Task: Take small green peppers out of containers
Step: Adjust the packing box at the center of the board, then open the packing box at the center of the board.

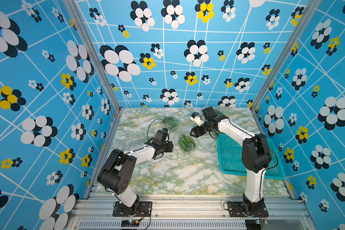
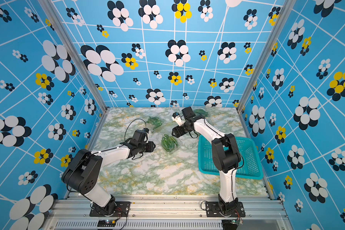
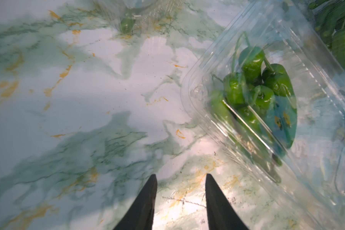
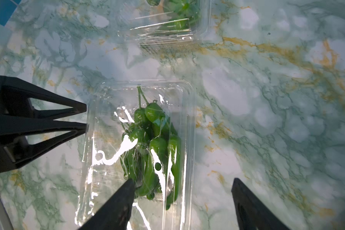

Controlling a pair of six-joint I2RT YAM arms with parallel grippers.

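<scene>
Checking top view: clear container centre of table, looks closed. Left wrist: left claw half open, empty, just beside it. Right wrist: right claw wide, empty, over small green peppers inside. Thin slippery plastic, crushable; grip rim.

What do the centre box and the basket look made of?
Centre box: thin clear plastic, glossy; the peppers show through and glare streaks it. Basket: teal plastic, probably moulded, matte-looking; walls and floor are a grid of small holes.
</scene>
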